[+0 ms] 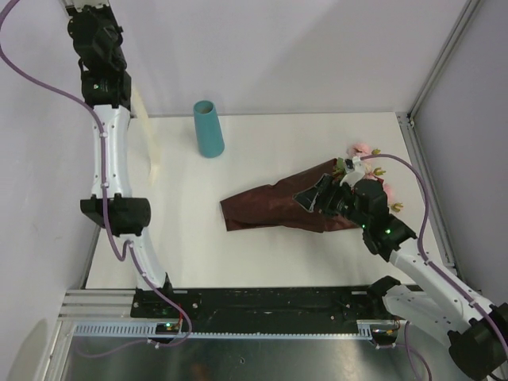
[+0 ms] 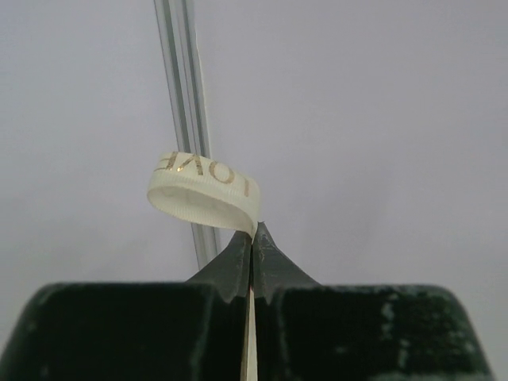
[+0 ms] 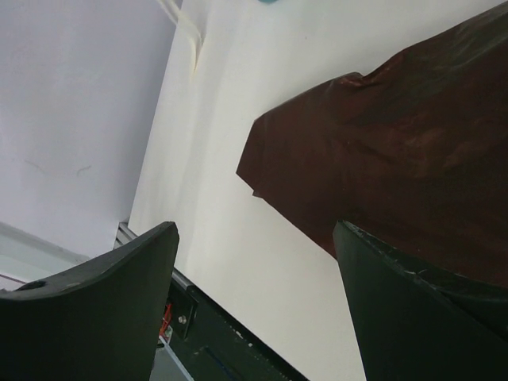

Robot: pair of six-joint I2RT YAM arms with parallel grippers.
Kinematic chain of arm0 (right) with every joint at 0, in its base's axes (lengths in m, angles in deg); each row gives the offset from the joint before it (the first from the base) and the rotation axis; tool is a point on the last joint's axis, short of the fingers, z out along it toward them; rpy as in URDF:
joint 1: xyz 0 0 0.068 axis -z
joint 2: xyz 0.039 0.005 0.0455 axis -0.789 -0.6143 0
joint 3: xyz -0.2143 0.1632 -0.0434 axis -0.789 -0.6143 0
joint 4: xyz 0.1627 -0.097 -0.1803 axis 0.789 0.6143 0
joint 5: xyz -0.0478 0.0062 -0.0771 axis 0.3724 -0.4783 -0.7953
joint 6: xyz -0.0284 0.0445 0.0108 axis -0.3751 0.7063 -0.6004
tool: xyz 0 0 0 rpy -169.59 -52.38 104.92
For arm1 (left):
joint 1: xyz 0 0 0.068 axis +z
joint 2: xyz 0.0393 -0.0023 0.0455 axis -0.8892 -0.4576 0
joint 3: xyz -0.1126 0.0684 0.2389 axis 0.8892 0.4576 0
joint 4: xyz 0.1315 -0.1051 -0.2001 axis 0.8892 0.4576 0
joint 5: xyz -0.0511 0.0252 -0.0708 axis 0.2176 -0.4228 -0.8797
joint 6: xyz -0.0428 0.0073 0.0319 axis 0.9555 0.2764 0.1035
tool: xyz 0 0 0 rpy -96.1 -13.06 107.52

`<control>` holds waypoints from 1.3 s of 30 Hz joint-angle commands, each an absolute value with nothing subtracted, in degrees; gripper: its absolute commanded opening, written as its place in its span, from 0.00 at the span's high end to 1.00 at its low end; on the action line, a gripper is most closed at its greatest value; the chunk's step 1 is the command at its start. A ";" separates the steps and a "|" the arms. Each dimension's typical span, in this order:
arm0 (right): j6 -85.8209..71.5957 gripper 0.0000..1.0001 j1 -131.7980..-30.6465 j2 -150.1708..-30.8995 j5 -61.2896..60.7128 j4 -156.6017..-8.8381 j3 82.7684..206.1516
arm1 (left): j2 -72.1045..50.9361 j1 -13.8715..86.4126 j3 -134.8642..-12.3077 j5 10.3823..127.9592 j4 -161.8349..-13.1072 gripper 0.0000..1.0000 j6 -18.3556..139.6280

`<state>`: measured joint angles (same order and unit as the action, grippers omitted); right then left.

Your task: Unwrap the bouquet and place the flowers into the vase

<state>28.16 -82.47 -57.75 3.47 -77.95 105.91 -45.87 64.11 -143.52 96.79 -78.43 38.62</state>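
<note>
The bouquet lies on the white table, its dark red wrapping [image 1: 274, 208] tapering to the left. The flowers' pink blooms [image 1: 363, 151] poke out at its right end. My right gripper [image 1: 313, 198] hovers open over the wrap's middle; in the right wrist view the wrapping [image 3: 397, 151] fills the upper right behind the open right gripper [image 3: 255, 230], with nothing between its fingers. The teal vase [image 1: 209, 128] stands upright at the back. My left gripper [image 1: 101, 44] is raised high at the far left, shut on the cream ribbon [image 2: 202, 190], which hangs down to the table [image 1: 148, 131].
A grey wall runs along the left and back. A metal frame post [image 1: 429, 87] borders the table's right side, close to the blooms. The black base rail [image 1: 262, 302] lies along the near edge.
</note>
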 commanded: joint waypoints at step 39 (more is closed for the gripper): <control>45.38 0.17 -81.48 -61.70 -8.20 -62.73 109.71 | -21.85 66.93 -87.53 73.70 -58.14 0.00 69.09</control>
